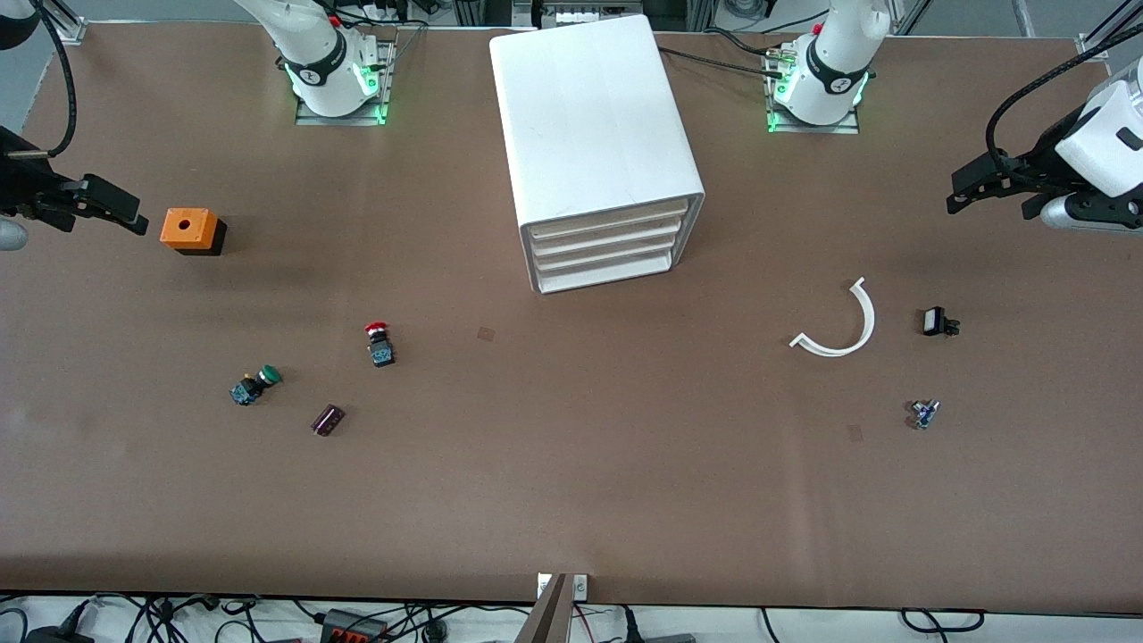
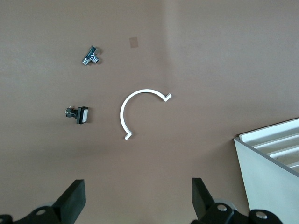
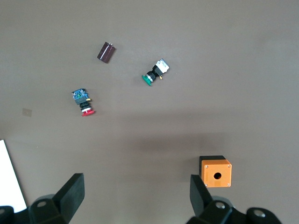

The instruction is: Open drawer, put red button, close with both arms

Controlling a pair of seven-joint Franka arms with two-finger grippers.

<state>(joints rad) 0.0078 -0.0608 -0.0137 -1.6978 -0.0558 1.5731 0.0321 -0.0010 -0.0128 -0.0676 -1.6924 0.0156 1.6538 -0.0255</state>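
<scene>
The drawer (image 1: 600, 234) is shut; the red button (image 1: 379, 343) lies on the desk (image 1: 571, 464). The left gripper (image 2: 138, 198) and right gripper (image 3: 135, 196) hang over the desk's ends, jaws spread, holding nothing.

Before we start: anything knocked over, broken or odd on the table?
Nothing broken or spilled. The cabinet stands slightly skewed to the table edge, its drawers all closed. The red button and green button lie on their sides. Both arms wait with jaws open.
</scene>
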